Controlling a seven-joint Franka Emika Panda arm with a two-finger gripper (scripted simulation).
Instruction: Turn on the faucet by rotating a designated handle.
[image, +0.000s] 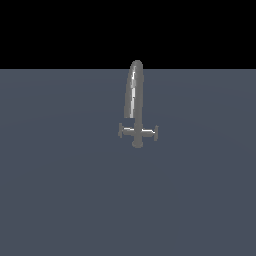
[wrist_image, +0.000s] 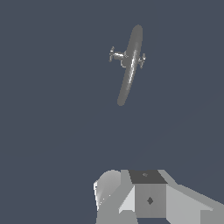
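Note:
The faucet (image: 135, 100) stands upright on the flat grey floor (image: 60, 190). It has a tall arched shiny spout, a short round base (image: 137, 144) and a horizontal crossbar (image: 131, 131) with disc tips at the exterior view's left (image: 120, 130) and right (image: 156, 133). The wrist view shows the faucet (wrist_image: 130, 65) from above and well apart from my gripper (wrist_image: 146, 183). Only part of the gripper's grey body shows at the frame edge, so its jaws cannot be read. The gripper and arm do not appear in the exterior view.
The grey floor (wrist_image: 52, 131) surrounds the faucet on all sides. A black background lies beyond its far edge (image: 50, 68).

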